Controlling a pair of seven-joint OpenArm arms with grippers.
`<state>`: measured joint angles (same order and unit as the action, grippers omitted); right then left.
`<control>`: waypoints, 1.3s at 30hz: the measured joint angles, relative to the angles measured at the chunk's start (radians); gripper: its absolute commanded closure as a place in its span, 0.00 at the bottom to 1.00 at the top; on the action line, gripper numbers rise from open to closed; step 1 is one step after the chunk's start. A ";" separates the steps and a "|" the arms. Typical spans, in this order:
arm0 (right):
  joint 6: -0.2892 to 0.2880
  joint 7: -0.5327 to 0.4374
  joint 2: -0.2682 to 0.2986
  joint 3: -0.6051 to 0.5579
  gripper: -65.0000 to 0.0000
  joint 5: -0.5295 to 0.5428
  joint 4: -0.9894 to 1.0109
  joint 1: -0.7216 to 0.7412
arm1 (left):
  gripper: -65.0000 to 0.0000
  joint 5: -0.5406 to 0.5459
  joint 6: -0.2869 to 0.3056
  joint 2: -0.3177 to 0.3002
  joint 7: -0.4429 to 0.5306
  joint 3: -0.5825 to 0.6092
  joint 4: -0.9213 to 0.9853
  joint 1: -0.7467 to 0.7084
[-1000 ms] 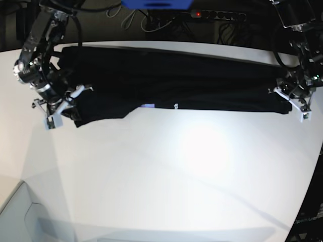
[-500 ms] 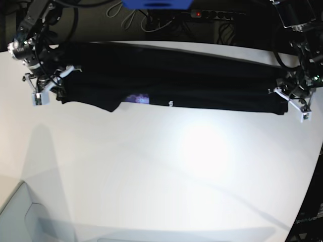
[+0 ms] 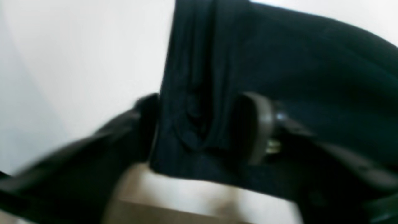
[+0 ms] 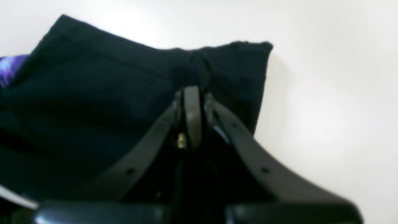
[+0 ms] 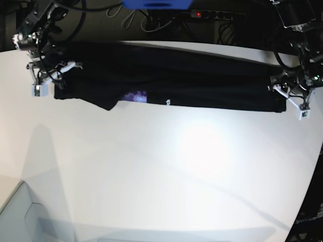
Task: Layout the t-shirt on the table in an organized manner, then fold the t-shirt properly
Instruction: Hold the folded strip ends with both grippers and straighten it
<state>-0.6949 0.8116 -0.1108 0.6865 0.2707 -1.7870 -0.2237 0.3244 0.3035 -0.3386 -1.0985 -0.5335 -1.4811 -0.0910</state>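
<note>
The black t-shirt (image 5: 176, 80) stretches as a long folded band across the far part of the white table (image 5: 166, 171), with a small purple patch (image 5: 135, 96) at its near edge. My right gripper (image 5: 48, 75) at the base view's left is shut on the shirt's left end; the right wrist view shows its fingers (image 4: 192, 115) pinched on black cloth (image 4: 108, 93). My left gripper (image 5: 291, 97) at the base view's right is opening at the right end; the left wrist view shows bunched cloth (image 3: 199, 118) between its fingers (image 3: 258, 127).
The table's far edge runs just behind the shirt, with dark cables and a power strip (image 5: 217, 15) beyond it. The table's curved right edge (image 5: 310, 166) lies near my left arm. A grey box corner (image 5: 25, 217) sits at the bottom left.
My right gripper has pulled the shirt's left end to the far left, stretching the band straighter. My left gripper has shifted slightly towards the far side.
</note>
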 measured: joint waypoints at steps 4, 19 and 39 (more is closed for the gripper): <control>0.000 0.006 0.000 -0.002 0.75 -0.001 0.003 0.001 | 0.07 -0.001 0.091 -0.014 0.003 0.000 -0.061 -0.014; 0.000 0.008 0.000 -0.004 0.50 0.000 0.003 -0.002 | 0.07 -0.004 0.109 0.017 0.009 -0.126 -0.079 -0.027; 0.000 0.006 0.000 -0.005 0.50 0.000 0.003 -0.001 | 0.54 0.007 0.108 0.018 0.144 -0.040 0.147 0.037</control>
<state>-0.6949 0.8173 -0.1108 0.6815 0.2703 -1.7836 -0.2245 0.3317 0.4118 -0.3210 -0.9543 -0.5739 -1.3338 -0.0544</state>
